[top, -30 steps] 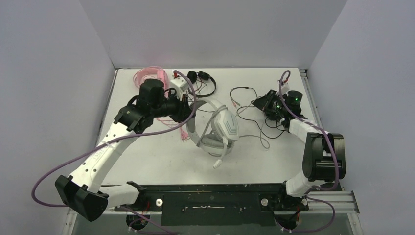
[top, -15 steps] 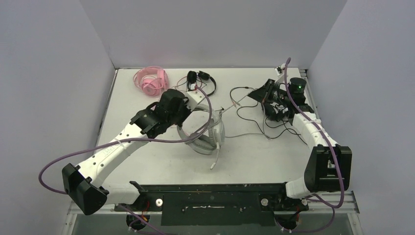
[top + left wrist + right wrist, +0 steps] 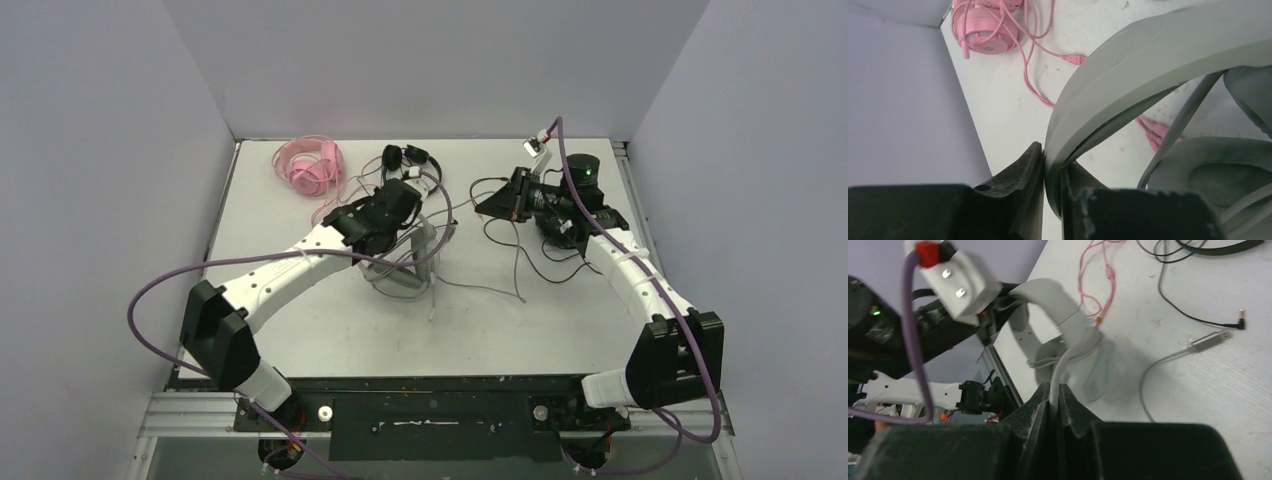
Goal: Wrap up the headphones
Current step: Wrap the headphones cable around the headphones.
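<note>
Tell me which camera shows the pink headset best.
Top external: the whole pink headset lies unobstructed in the far-left corner. Left wrist catches only an earcup and cable, cropped at the top edge. Right wrist shows just pink cable.

White link shells with black joint housings are seen on the left arm (image 3: 295,265) and right arm (image 3: 628,275). A thick purple cable (image 3: 907,322) is run along each, plugged by a red connector (image 3: 926,249) into a white camera block (image 3: 959,284) marked by two screws. A green light (image 3: 583,172) is lit at the right wrist. Matte black, wedge-shaped fingers (image 3: 1023,186) are shown, scuffed at the edges.
</note>
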Action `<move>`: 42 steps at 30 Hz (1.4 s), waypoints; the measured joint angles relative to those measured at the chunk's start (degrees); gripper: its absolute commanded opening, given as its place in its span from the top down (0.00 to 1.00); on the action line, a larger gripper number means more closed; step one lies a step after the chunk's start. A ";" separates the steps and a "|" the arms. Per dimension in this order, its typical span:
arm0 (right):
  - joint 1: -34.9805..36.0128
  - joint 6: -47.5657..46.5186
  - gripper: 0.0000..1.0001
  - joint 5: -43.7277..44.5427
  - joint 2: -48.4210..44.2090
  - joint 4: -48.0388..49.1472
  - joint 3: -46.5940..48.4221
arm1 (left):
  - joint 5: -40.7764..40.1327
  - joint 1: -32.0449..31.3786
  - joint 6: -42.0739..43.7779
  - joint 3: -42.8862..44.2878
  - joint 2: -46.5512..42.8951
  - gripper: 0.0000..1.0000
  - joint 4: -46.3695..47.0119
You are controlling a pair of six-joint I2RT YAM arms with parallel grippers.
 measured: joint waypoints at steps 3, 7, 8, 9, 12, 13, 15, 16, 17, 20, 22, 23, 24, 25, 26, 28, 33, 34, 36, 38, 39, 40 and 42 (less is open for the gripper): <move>3.61 3.37 1.00 0.04 -1.92 1.68 -0.07 | -5.84 -0.02 -7.13 4.59 5.64 1.00 -1.42; 8.46 7.78 0.97 1.49 -4.61 5.33 -1.51 | -12.00 0.04 -16.59 8.63 9.33 1.00 -1.97; 9.60 8.74 0.95 2.21 -5.25 6.05 -2.05 | -12.52 0.15 -18.58 9.11 9.42 1.00 -1.92; 10.80 9.77 0.94 2.97 -5.77 6.84 -2.62 | -12.85 0.33 -20.63 9.49 9.38 1.00 -1.86; 14.47 12.09 0.93 5.86 -6.69 9.35 -4.26 | -13.00 1.01 -25.75 9.73 8.72 1.00 -0.81; 15.58 12.76 0.94 6.93 -6.84 10.23 -4.76 | -12.81 1.27 -27.45 9.70 8.41 1.00 -0.37; 17.73 13.81 0.94 8.94 -7.06 12.24 -6.27 | -11.96 1.73 -31.19 9.57 7.56 1.00 0.79; 18.84 14.43 0.94 10.08 -7.17 13.35 -7.28 | -11.30 1.92 -32.87 9.22 7.02 1.00 1.57; 19.87 14.78 0.94 11.08 -7.19 14.21 -8.17 | -10.16 2.19 -35.30 8.31 5.90 1.00 3.10; 22.62 15.58 0.90 14.78 -7.19 16.22 -10.23 | -7.58 2.75 -40.74 5.86 2.75 1.00 5.99; 24.30 15.50 0.88 17.86 -7.19 16.81 -10.99 | -5.60 3.28 -43.85 4.70 0.81 1.00 7.08; 24.98 15.34 0.88 18.97 -7.19 16.96 -11.26 | -4.46 3.65 -45.31 4.33 -0.02 1.00 7.52; 26.08 14.91 0.88 20.90 -7.19 17.29 -11.67 | -3.34 4.13 -46.75 4.15 -0.61 1.00 7.80; 26.77 14.60 0.87 21.84 -7.19 17.46 -11.91 | -2.10 4.72 -48.19 4.07 -1.09 1.00 8.24; 27.76 14.21 0.86 23.47 -7.19 17.77 -12.35 | -0.72 5.44 -49.66 4.02 -1.49 1.00 8.61; 29.90 13.20 0.84 26.80 -7.19 18.47 -13.44 | 1.92 7.06 -52.37 3.85 -2.21 1.00 9.16; 35.10 10.43 0.81 34.18 -7.19 21.46 -17.14 | 6.67 11.52 -57.29 3.10 -4.48 1.00 9.09; 35.80 9.92 0.81 35.30 -7.19 21.92 -17.81 | 7.10 12.09 -57.99 3.10 -4.79 1.00 9.16; 37.53 8.61 0.81 38.32 -7.23 23.56 -19.82 | 7.93 12.72 -58.77 3.10 -5.40 1.00 9.11; 38.91 7.32 0.80 40.87 -7.28 25.22 -21.99 | 8.48 12.92 -59.04 3.15 -5.95 1.00 8.94; 39.28 6.75 0.78 41.72 -7.28 26.21 -22.91 | 8.90 12.92 -59.08 3.23 -6.10 1.00 8.76; 39.58 6.14 0.75 42.71 -7.28 27.36 -24.11 | 9.35 12.92 -59.10 3.43 -6.19 1.00 8.48; 39.93 4.87 0.69 44.41 -7.28 29.64 -26.36 | 10.08 12.92 -59.01 4.02 -6.21 1.00 7.82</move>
